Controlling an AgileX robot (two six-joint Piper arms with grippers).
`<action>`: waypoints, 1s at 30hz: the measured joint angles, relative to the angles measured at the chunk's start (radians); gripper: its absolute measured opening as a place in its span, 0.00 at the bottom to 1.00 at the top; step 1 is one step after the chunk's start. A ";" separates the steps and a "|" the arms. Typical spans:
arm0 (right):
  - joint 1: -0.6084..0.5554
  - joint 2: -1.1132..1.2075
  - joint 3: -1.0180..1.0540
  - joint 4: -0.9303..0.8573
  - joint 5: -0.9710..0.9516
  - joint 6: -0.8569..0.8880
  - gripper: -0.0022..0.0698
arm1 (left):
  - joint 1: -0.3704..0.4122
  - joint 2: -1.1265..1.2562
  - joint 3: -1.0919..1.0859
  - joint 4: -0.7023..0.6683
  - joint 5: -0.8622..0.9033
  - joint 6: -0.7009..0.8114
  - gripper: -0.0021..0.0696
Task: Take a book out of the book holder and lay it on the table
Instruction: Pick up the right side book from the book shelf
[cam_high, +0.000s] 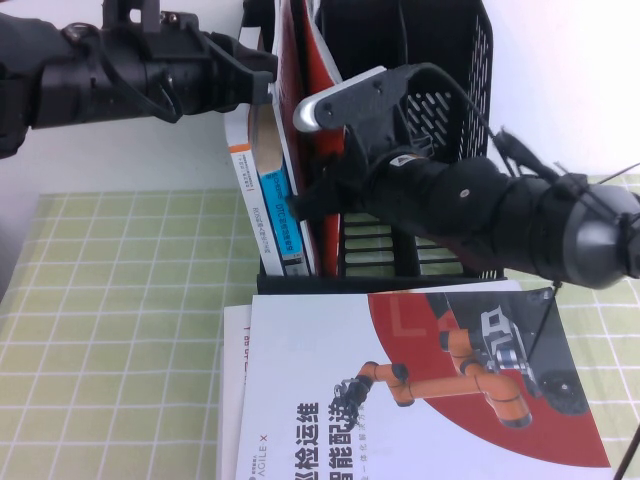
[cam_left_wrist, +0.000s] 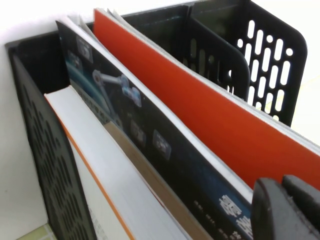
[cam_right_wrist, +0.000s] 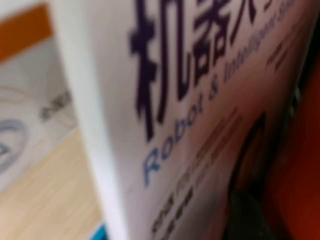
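Pressing the right gripper against a red booklet in the book holder, grip unclear; left gripper clenched above. Expecting it light, floppy, slick; favouring a pinch near the spine.

your left gripper reaches in level from the left, high up, while your right gripper points leftward, lower, arm crossing inward.
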 joint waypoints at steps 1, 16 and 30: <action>0.000 0.007 -0.005 0.002 -0.009 0.000 0.36 | 0.000 0.000 0.000 0.000 0.000 0.000 0.03; -0.077 -0.179 -0.020 0.062 0.197 -0.105 0.06 | 0.000 0.001 0.000 0.000 0.032 0.002 0.03; -0.330 -0.566 -0.020 0.091 0.761 -0.175 0.05 | 0.000 -0.167 0.000 0.143 0.265 -0.116 0.03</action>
